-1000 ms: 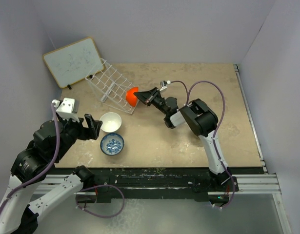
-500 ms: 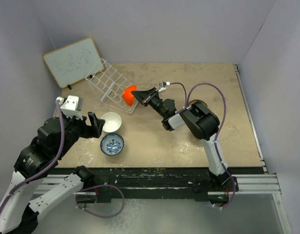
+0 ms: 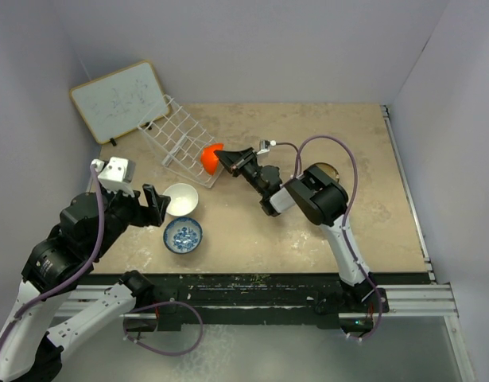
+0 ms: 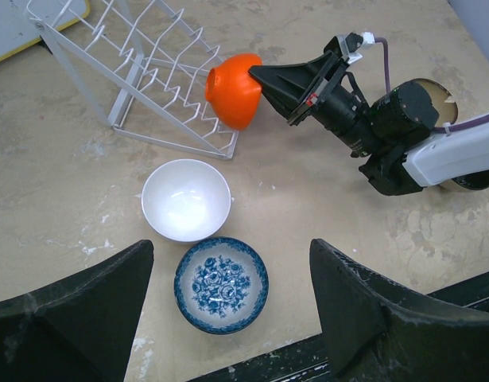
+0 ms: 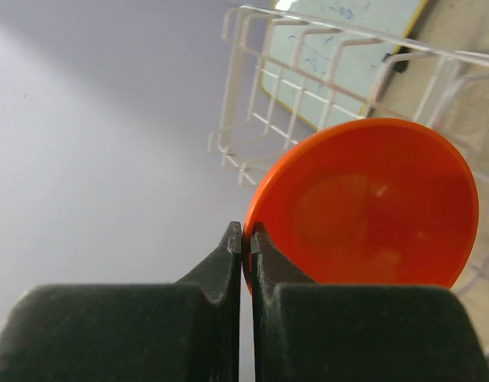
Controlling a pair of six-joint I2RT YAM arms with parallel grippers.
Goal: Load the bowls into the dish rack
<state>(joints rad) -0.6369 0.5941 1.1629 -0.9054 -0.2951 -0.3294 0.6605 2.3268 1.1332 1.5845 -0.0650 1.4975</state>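
My right gripper (image 3: 221, 161) is shut on the rim of the orange-red bowl (image 3: 210, 158), holding it on edge against the near right end of the white wire dish rack (image 3: 174, 133). In the right wrist view the bowl (image 5: 371, 207) faces me, its rim pinched by my right gripper (image 5: 246, 232). The rack (image 4: 141, 64) holds no other bowl. The plain white bowl (image 3: 180, 199) and the blue-and-white bowl (image 3: 183, 235) sit upright on the table. My left gripper (image 3: 152, 205) is open above and left of them. A brown-inside bowl (image 4: 439, 87) shows behind the right arm.
A wood-framed whiteboard (image 3: 119, 100) leans on the back left wall behind the rack. The right arm (image 3: 316, 199) stretches across the table's middle. A dark bowl (image 4: 475, 181) shows partly at the right edge of the left wrist view. White walls close in the table.
My right gripper has kept the orange-red bowl at the rack's near end. My left arm shifted slightly and then stayed still, jaws open.
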